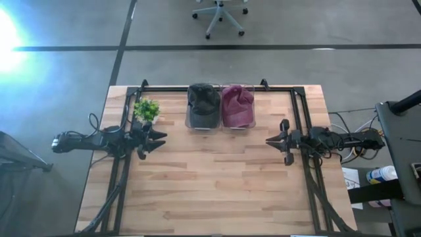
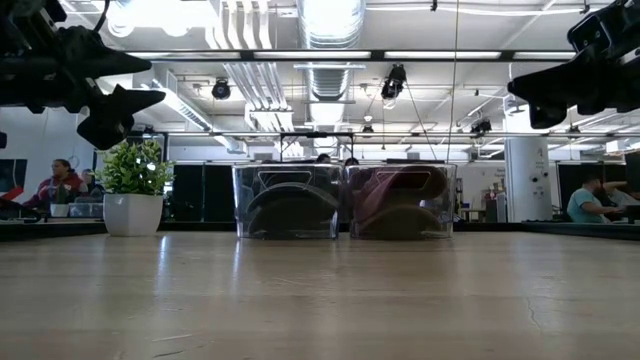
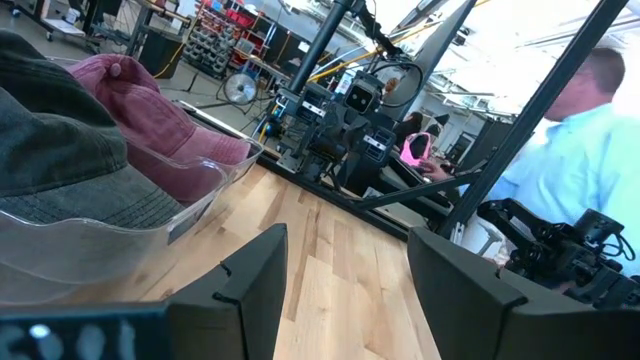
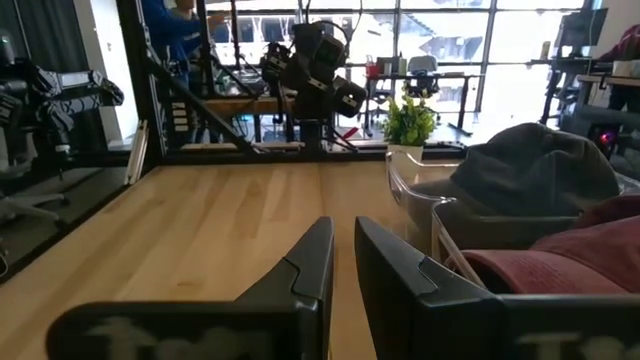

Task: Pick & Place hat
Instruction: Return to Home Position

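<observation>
A dark grey hat (image 1: 203,102) lies in a clear bin (image 2: 287,200) at the table's far middle. A maroon hat (image 1: 237,104) lies in a second clear bin (image 2: 400,200) right beside it. Both show in the left wrist view, grey (image 3: 50,130) and maroon (image 3: 150,110), and in the right wrist view, grey (image 4: 535,170) and maroon (image 4: 560,260). My left gripper (image 1: 161,139) hovers open above the table, left of the bins (image 3: 345,235). My right gripper (image 1: 268,139) hovers to their right, its fingers close together (image 4: 344,225). Neither touches anything.
A small potted plant (image 1: 147,109) stands near the far left corner, just beyond my left gripper. Bare wood (image 1: 217,184) spreads between the arms and toward the near edge. People sit in the room beyond the table, and an office chair (image 1: 220,16) stands on the floor.
</observation>
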